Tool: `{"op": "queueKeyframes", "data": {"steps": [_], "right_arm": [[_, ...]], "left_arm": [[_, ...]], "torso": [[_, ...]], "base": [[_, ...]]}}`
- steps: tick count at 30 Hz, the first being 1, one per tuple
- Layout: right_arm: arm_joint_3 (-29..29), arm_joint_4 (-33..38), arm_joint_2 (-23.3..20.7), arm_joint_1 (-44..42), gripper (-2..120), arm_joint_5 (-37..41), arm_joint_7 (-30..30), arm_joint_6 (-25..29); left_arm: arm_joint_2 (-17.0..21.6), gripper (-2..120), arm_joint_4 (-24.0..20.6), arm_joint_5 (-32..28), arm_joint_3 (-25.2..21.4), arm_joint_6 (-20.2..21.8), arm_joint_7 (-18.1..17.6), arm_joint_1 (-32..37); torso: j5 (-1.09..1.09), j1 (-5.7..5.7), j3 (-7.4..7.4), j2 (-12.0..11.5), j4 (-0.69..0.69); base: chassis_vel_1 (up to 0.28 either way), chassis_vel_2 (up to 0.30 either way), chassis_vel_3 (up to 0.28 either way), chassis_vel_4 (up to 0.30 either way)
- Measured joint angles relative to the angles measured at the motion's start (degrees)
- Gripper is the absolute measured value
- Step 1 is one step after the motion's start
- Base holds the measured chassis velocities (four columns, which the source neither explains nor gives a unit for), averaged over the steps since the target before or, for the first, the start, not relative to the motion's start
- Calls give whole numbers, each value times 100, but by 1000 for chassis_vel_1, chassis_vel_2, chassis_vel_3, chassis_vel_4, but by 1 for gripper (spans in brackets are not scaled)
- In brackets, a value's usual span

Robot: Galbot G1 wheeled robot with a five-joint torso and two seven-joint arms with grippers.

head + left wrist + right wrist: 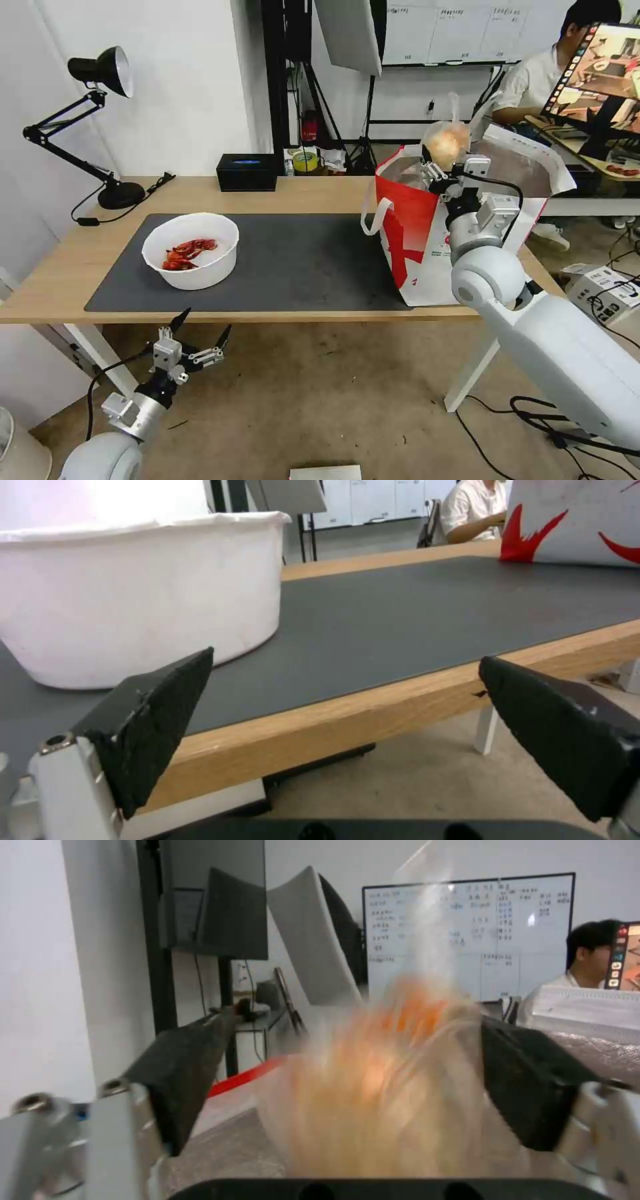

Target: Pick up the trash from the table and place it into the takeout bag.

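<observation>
Colours on & around table
White bowl [191,251] w/ red shells; dk grey mat [293,260] on light-wood table [67,267]; takeout bag [427,233] red + white, silver foil inside; beige bun [445,143] in clear bag; black box [247,172]; black lamp [100,127].

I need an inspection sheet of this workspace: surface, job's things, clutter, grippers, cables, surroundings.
Surface: light-wood table with dark grey mat.
Job's things: white bowl with red shells on the mat; bagged bun above the open takeout bag.
Clutter: black box, desk lamp.
Grippers: left gripper open, below the table's front edge; right gripper over the bag, blurred bun between its fingers.
Cables: lamp cable on the table; cables on the floor.
Surroundings: whiteboard, monitor, seated person behind.
</observation>
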Motion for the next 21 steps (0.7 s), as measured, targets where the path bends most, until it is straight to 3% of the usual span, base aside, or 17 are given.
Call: {"op": "queueKeyframes", "data": {"steps": [1, 4, 21], "right_arm": [[0, 0, 0, 0, 84, 0, 0, 0], [-14, -4, -3, 4, 99, 22, 0, -14], [-94, 11, -8, 9, 100, 87, -11, -58]], "left_arm": [[0, 100, 0, 0, 0, 0, 0, 0], [3, 100, 4, -3, 2, 0, 0, -11], [20, 100, -28, -15, 6, 5, 0, -31]], "torso": [[0, 0, 0, 0, 0], [0, 0, 0, 0, 0], [0, 0, 0, 0, 0]], "base": [[0, 0, 0, 0], [0, 0, 0, 0], [0, 0, 0, 0]]}}
